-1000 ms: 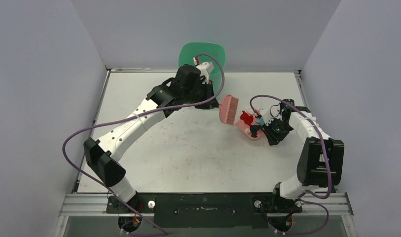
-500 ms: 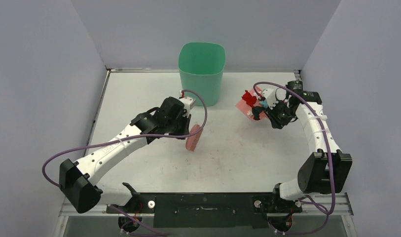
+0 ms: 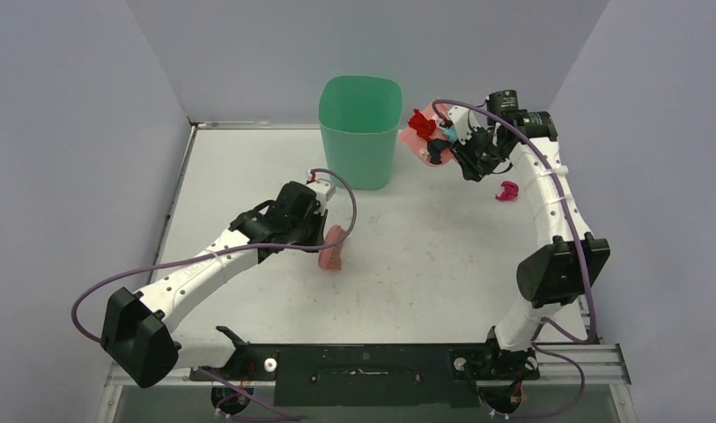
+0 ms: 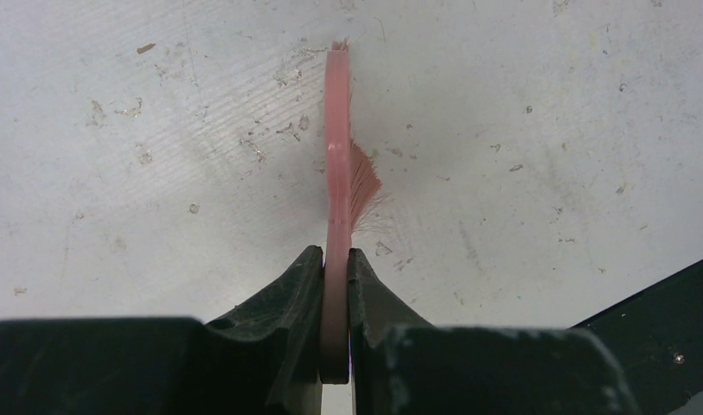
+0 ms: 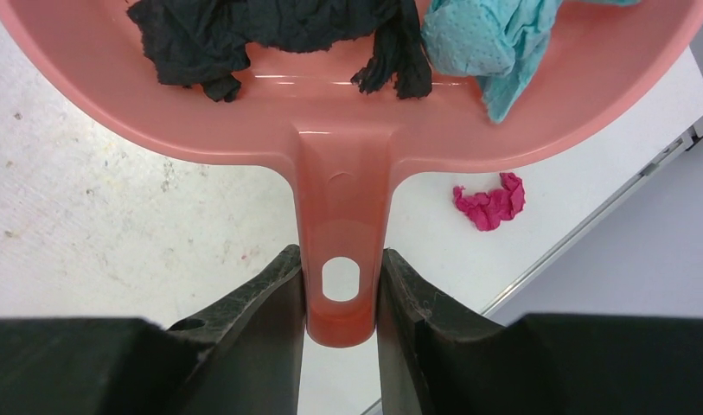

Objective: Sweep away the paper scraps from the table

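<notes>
My right gripper (image 3: pixel 449 150) (image 5: pixel 341 277) is shut on the handle of the pink dustpan (image 3: pixel 417 143) (image 5: pixel 348 112) and holds it up in the air beside the green bin (image 3: pixel 360 130). Paper scraps lie in the pan: red (image 3: pixel 419 122), black (image 5: pixel 244 30) and light blue (image 5: pixel 495 39). One magenta scrap (image 3: pixel 508 190) (image 5: pixel 490 202) lies on the white table (image 3: pixel 424 264) near the right rail. My left gripper (image 3: pixel 323 242) (image 4: pixel 335 268) is shut on the handle of the pink hand brush (image 3: pixel 332 249) (image 4: pixel 337 173), its bristles touching the table.
The green bin stands at the back middle of the table. Grey walls close in the left, back and right. Metal rails edge the table. Faint scuff marks (image 4: pixel 278 130) spot the tabletop.
My right arm has lifted the loaded dustpan up and back toward the bin's right rim. The magenta scrap now lies on the table. My left arm drew the brush down and toward the front left.
</notes>
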Tool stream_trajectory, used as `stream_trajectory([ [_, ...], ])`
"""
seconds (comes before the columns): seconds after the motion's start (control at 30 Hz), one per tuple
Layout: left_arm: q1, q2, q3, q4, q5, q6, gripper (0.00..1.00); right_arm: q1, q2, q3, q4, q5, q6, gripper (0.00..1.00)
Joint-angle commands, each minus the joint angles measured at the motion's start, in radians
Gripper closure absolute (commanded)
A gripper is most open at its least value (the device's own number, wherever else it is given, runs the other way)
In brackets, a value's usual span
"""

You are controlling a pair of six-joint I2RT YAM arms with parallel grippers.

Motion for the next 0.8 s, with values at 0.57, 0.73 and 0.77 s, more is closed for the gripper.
stream_trajectory([
  [0.57, 0.052, -0.004, 0.015, 0.023, -0.104, -0.017, 1.0, 0.14, 0.307, 0.552, -0.065, 0.243, 0.128, 0.95],
  [0.73, 0.054, 0.002, 0.017, 0.02, -0.094, -0.017, 1.0, 0.188, 0.33, 0.591, 0.004, 0.363, 0.164, 0.95],
  [0.77, 0.054, 0.002, 0.014, 0.023, -0.09, -0.018, 1.0, 0.197, 0.33, 0.593, 0.04, 0.407, 0.177, 0.95],
])
